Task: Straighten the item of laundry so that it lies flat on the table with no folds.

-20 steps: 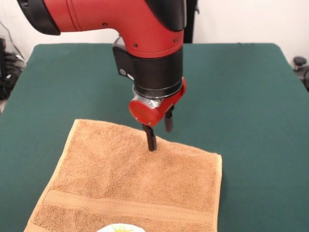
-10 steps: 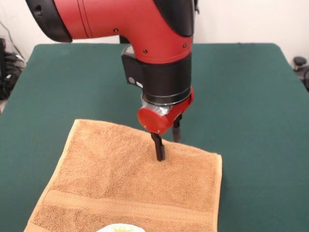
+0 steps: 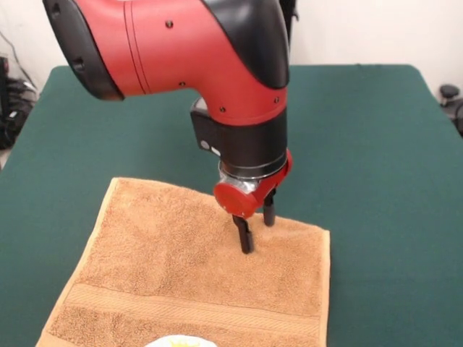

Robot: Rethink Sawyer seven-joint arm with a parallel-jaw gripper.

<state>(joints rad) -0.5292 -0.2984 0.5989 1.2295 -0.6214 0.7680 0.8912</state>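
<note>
pressing down with parted fingers, the gripper [image 3: 257, 233] meets the towel [image 3: 173, 275] – spread on the table [image 3: 376, 144]

A robotics lab, by the look of it: a red and black arm [image 3: 217, 79] over a green felt-covered table [image 3: 376, 144], with plain white wall and tangled cables [image 3: 11, 94] beyond the table.

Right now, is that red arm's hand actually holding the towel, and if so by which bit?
No, it is not. The hand stands on the towel near its far edge, two fingers apart, both tips at the cloth, but no cloth shows pinched or lifted between them.
</note>
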